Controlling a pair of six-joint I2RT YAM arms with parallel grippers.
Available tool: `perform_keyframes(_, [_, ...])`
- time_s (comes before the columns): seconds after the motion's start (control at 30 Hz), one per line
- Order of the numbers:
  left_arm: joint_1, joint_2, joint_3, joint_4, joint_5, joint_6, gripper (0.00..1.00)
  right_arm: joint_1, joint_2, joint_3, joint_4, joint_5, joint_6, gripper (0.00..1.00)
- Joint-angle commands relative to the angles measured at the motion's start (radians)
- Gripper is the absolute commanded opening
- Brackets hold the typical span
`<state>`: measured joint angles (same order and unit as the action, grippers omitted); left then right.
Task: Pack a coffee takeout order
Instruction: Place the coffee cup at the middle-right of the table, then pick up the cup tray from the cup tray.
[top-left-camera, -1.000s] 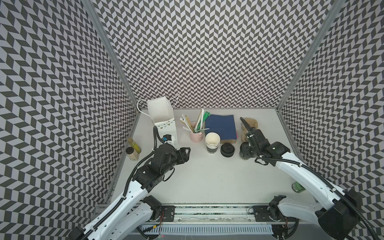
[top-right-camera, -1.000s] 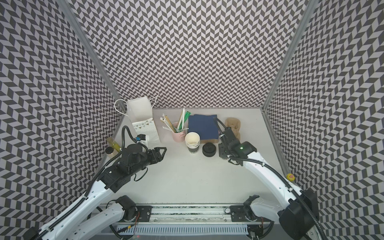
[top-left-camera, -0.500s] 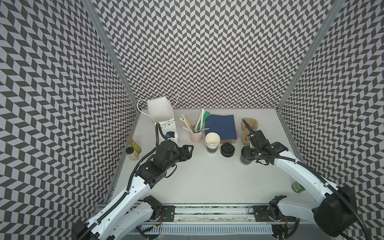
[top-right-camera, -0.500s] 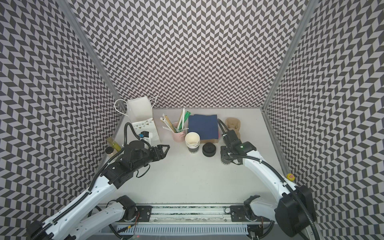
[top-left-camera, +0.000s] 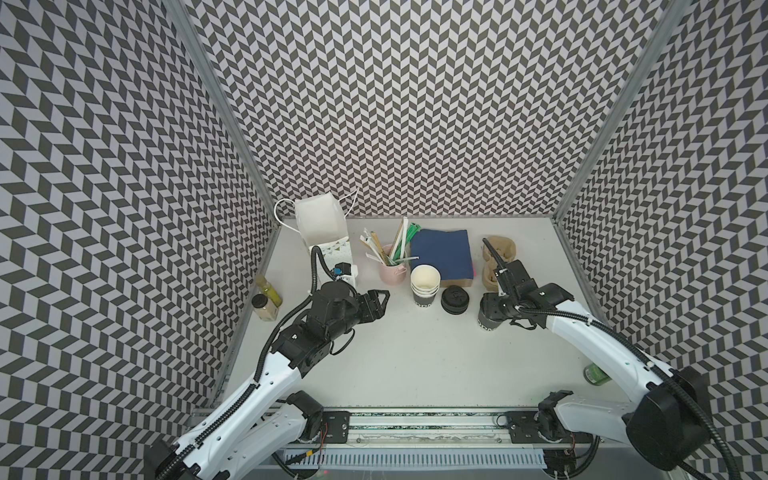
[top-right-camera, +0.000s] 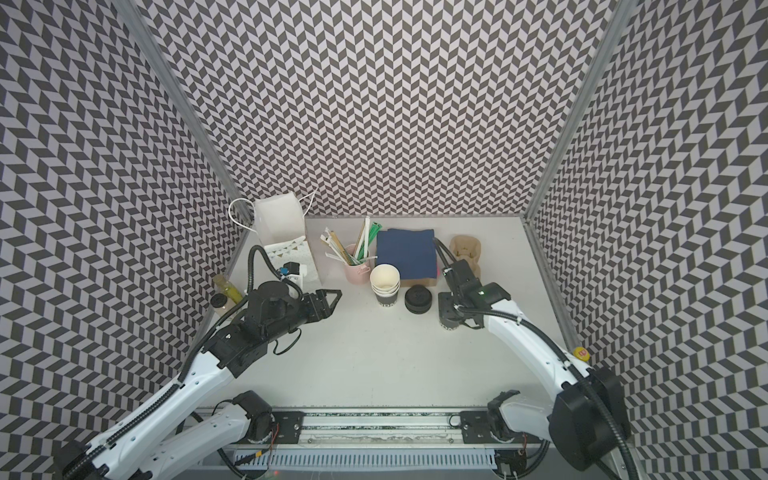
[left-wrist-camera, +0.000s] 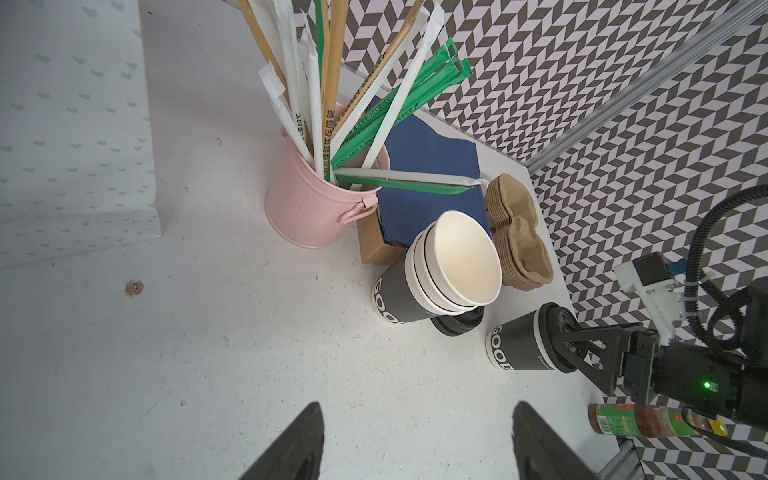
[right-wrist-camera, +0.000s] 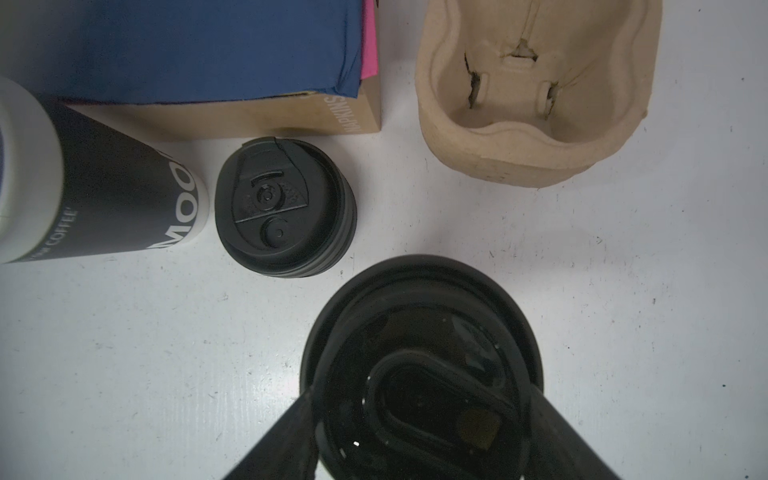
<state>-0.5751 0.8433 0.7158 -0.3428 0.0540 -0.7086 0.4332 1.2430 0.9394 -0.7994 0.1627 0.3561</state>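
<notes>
Near right edge of the white table (top-left-camera: 415, 365): small bottle (top-left-camera: 596, 374), green cap, lying on its side.

Left of centre, above bare table: left gripper (top-left-camera: 380, 304), fingers spread wide, empty, aimed toward the cup stack.

Right of centre: lidded cup (left-wrist-camera: 515, 345), dark paper, white "GOOD" lettering, black lid (right-wrist-camera: 415, 291) fitted. Standing upright on the table, long axis vertical, lid end up, base down. Just right of the loose lids, nearer than the carrier.

Directly over it: right gripper (right-wrist-camera: 424, 399), reaching down, one finger at each side of the lid rim. Clamped on the rim or just clear of it: cannot tell.

Beside it, to the left: loose lids (top-left-camera: 455, 300), black, short stack, flat on the table.

Next left: cup stack (top-left-camera: 424, 286), lidless, white-lined, nested, upright.

Behind both: box (right-wrist-camera: 266, 116), brown card, marked NAPKINS.

On top of the box: napkin (top-left-camera: 442, 257), navy, folded flat, roughly square, no clear long axis. Pink napkin (right-wrist-camera: 369, 54) edge showing beneath at its right side.

Right of the box, apart from it: carrier (right-wrist-camera: 536, 104), tan pulp, wells opening upward, long axis running near to far, partly behind the right arm in both top views.

Left of the box: bucket (top-left-camera: 390, 272), pink, holding wrapped straws (top-left-camera: 399, 245).

Far left corner: bag (top-left-camera: 322, 226), white paper, cord handles.
</notes>
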Motion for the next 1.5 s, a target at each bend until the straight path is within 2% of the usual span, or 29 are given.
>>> perform_keyframes(0.0, [0.004,-0.004,-0.013,0.021,0.010,-0.003,0.72,-0.004,0.009,0.021,0.016,-0.008,-0.006,0.72])
perform_keyframes(0.4, [0.004,-0.003,-0.036,0.033,0.023,-0.006,0.73,-0.004,0.074,0.113,-0.050,-0.017,-0.018,0.79])
perform_keyframes(0.5, [0.004,-0.006,-0.047,0.036,0.023,-0.009,0.73,-0.005,0.073,0.114,-0.049,-0.020,-0.020,0.82])
perform_keyframes(0.67, [0.005,-0.008,-0.043,0.032,0.027,-0.010,0.73,-0.005,0.053,0.162,-0.068,0.018,-0.017,0.83])
perform_keyframes(0.77, [0.006,-0.007,-0.027,0.025,0.021,-0.005,0.73,-0.004,0.024,0.194,-0.061,-0.006,-0.018,0.80])
perform_keyframes(0.83, [0.006,-0.007,-0.015,0.017,0.015,0.000,0.73,-0.004,0.010,0.212,-0.063,-0.002,-0.014,0.74])
perform_keyframes(0.93, [0.006,-0.009,-0.015,0.021,0.014,0.001,0.74,-0.004,-0.009,0.206,-0.035,0.040,0.000,0.69])
perform_keyframes(1.07, [0.012,0.008,0.009,0.007,0.009,0.020,0.75,-0.036,-0.022,0.197,0.040,0.107,0.034,0.70])
perform_keyframes(1.23, [0.031,0.040,0.155,-0.088,-0.021,0.103,0.77,-0.145,0.103,0.266,0.071,0.096,0.060,0.76])
perform_keyframes(1.37, [0.046,0.059,0.257,-0.137,-0.089,0.204,0.80,-0.192,0.299,0.398,0.021,0.078,0.090,0.73])
perform_keyframes(1.47, [0.058,0.063,0.263,-0.126,-0.127,0.251,0.85,-0.189,0.430,0.516,-0.033,0.031,0.108,0.71])
